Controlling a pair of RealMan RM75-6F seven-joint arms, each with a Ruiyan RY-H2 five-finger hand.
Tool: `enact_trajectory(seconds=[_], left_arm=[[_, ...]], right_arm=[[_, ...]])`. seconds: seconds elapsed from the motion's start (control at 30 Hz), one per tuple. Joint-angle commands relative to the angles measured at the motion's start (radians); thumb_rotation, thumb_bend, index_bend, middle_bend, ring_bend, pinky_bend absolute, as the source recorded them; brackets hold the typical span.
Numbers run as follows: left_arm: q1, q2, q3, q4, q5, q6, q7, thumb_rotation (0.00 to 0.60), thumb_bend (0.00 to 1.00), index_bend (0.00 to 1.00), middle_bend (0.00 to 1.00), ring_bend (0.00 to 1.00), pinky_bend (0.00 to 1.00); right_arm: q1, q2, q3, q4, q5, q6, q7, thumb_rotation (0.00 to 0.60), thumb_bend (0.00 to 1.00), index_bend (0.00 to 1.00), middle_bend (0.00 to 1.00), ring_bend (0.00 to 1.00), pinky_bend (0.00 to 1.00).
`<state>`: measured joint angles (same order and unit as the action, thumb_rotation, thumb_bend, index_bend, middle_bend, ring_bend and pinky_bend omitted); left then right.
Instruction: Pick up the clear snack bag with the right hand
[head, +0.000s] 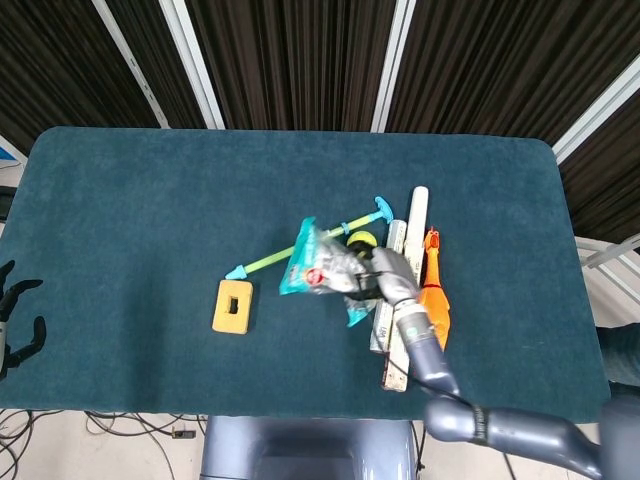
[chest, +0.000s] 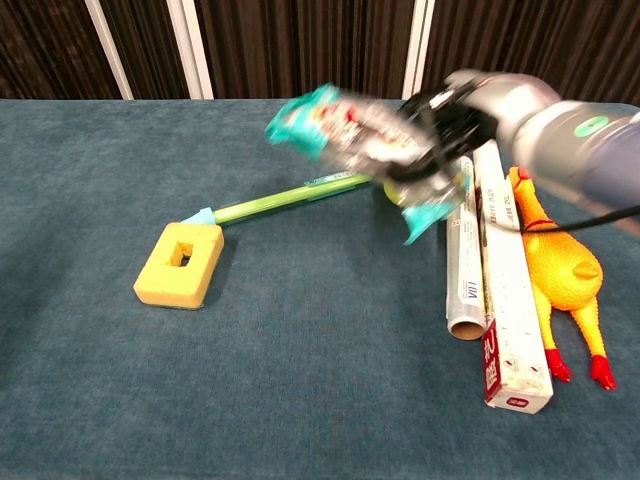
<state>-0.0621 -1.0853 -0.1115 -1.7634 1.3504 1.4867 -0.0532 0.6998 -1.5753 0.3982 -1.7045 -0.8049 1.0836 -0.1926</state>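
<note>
My right hand (chest: 452, 125) grips the clear snack bag (chest: 360, 140), a crinkly see-through pouch with teal ends and a red label, and holds it above the table. The bag is blurred by motion in the chest view. From the head view the same bag (head: 325, 272) hangs over the middle of the table, left of my right hand (head: 385, 275). My left hand (head: 15, 320) sits over the table's left end, low in the head view, with its fingers apart and nothing in them.
On the dark teal table (head: 130, 200) lie a yellow sponge block (chest: 181, 263), a green and teal stick (chest: 285, 198), a foil roll (chest: 461, 270), a long white box (chest: 506, 290) and a rubber chicken (chest: 562, 275). A yellow ball (head: 361, 240) peeks out behind the bag.
</note>
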Motion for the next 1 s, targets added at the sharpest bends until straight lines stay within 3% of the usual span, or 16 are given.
enact_trajectory(seconds=[0.03,0.23,0.4,0.63,1.0], left_arm=[[0.001,-0.001,0.0,-0.001,-0.001,0.001,0.001,0.6,0.51,0.23,0.0,0.0,0.0],[0.003,-0.009,0.002,-0.002,0.003,0.007,0.012,0.6,0.51,0.23,0.0,0.0,0.0],[0.005,-0.012,0.0,-0.001,0.004,0.013,0.015,0.6,0.51,0.23,0.0,0.0,0.0],[0.005,-0.011,-0.001,-0.002,0.004,0.014,0.015,0.6,0.51,0.23,0.0,0.0,0.0],[0.005,-0.011,-0.003,0.0,0.003,0.013,0.012,0.6,0.51,0.23,0.0,0.0,0.0]], right_arm=[[-0.135,0.21,0.063,-0.158,-0.084,-0.024,0.215,0.6,0.53,0.69,0.66,0.64,0.3],[-0.322,0.423,0.134,-0.249,-0.267,-0.032,0.614,0.6,0.51,0.69,0.66,0.64,0.3],[-0.408,0.506,0.118,-0.232,-0.436,0.012,0.804,0.6,0.51,0.69,0.66,0.64,0.3],[-0.443,0.547,0.095,-0.225,-0.528,0.074,0.92,0.6,0.51,0.69,0.65,0.63,0.29],[-0.417,0.556,0.062,-0.225,-0.54,0.09,0.933,0.6,0.51,0.69,0.65,0.63,0.29]])
